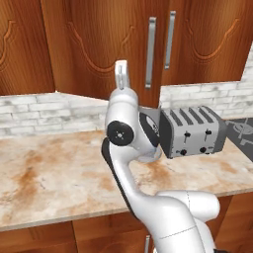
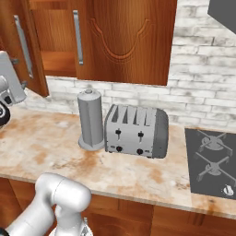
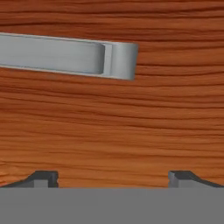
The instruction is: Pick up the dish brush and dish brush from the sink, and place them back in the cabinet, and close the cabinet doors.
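Observation:
The reddish-brown cabinet hangs above the counter, its plain shelf visible through a gap. The left cabinet door stands partly swung out, with its silver bar handle near its edge. The right door looks closed, and its handle is beside the other. My gripper is open and empty, raised close against the left door's wood. The end of that handle shows just above the fingertips. The white hand points up at the door. Both dish brushes and the sink are out of view.
A grey toaster sits on the marble counter, with a grey paper towel roll on its left. A dark stove top lies at the right end. White brick wall runs behind.

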### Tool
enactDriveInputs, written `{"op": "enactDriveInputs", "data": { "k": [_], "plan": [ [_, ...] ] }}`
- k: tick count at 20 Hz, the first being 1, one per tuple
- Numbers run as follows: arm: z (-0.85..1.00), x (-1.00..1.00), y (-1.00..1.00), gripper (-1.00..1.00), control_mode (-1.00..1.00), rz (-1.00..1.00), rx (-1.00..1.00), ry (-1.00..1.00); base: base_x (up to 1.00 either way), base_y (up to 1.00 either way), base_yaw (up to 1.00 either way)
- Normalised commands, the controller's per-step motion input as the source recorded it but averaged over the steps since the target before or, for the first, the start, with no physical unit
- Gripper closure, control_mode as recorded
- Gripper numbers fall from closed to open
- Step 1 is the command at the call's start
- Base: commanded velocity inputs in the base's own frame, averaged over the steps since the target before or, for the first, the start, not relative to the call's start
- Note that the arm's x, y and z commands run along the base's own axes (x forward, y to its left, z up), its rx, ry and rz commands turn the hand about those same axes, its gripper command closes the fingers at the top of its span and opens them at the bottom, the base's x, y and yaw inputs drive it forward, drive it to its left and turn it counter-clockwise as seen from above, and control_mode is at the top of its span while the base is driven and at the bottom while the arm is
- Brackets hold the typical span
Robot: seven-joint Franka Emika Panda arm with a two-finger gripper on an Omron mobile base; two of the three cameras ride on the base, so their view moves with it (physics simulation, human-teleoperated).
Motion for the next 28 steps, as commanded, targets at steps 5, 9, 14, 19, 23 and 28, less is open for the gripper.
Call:
{"op": "enactDriveInputs", "data": {
  "k": [5, 9, 14, 19, 23, 28],
  "plan": [
    [0.00, 0.38, -0.36, -1.00, -1.00, 0.00, 0.03, 0.00, 0.00, 0.00, 0.00],
    [0.00, 0.34, -0.40, -1.00, -1.00, 0.00, 0.02, 0.00, 0.00, 0.00, 0.00],
    [0.00, 0.31, -0.35, -1.00, -1.00, 0.00, 0.03, 0.00, 0.00, 0.00, 0.00],
    [-0.01, 0.42, -0.31, -1.00, -1.00, 0.00, 0.00, 0.00, 0.00, 0.00, 0.00],
    [-0.05, 0.52, -0.26, -1.00, -1.00, 0.00, 0.00, -0.01, 0.00, 0.00, 0.00],
    [-0.12, 0.49, -0.17, -1.00, -1.00, 0.00, 0.00, -0.04, 0.00, 0.00, 0.00]
  ]
}}
